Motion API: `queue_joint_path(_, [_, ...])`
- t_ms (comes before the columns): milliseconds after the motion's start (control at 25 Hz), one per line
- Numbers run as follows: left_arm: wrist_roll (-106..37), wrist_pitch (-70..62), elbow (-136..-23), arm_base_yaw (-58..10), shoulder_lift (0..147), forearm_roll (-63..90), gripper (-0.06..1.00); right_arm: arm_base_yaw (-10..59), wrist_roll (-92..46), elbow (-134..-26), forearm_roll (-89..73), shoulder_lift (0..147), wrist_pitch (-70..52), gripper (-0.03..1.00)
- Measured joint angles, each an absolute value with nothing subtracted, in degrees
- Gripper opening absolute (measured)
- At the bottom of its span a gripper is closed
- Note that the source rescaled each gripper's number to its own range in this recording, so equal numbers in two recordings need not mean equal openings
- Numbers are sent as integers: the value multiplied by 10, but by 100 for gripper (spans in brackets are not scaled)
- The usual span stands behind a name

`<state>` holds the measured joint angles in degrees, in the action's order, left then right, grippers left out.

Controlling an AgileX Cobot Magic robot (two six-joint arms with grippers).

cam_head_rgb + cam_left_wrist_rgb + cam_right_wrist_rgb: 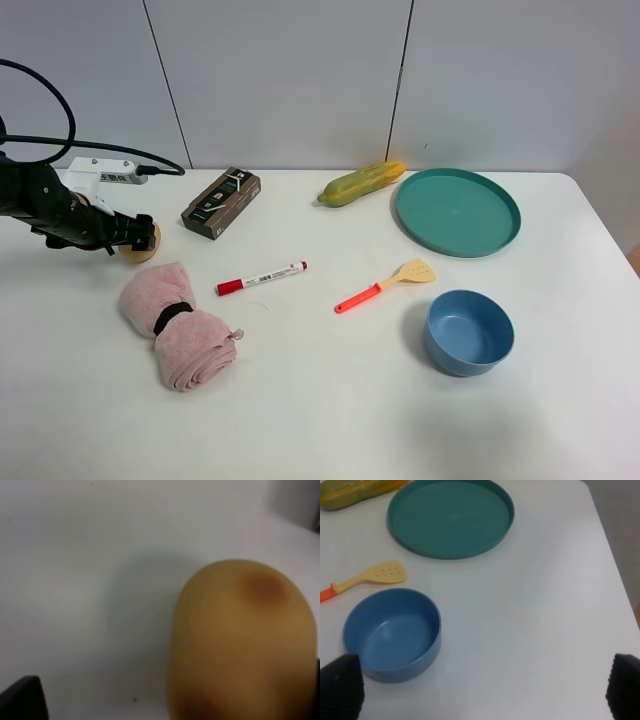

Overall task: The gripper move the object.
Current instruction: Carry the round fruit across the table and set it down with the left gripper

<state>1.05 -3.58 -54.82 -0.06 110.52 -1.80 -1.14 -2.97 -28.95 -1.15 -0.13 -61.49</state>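
Potato (146, 244) sits far left on the table (330, 400), just behind the pink towel (180, 325), w/ left gripper (130, 233) around it, jaws spread, one finger (20, 700) clear of the skin. Centre it btwn pads before squeezing; it's round and prob rolls. Right gripper (480, 695) hangs near the blue bowl (395, 635), jaws wide apart.

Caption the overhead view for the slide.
Left gripper at the potato near the pink towel, far from the blue bowl.
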Motion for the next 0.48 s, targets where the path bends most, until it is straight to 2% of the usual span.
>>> queue_joint_path(480, [63, -48, -548, -15, 1055, -18, 99, -11, -30, -290, -11, -1, -615, 100])
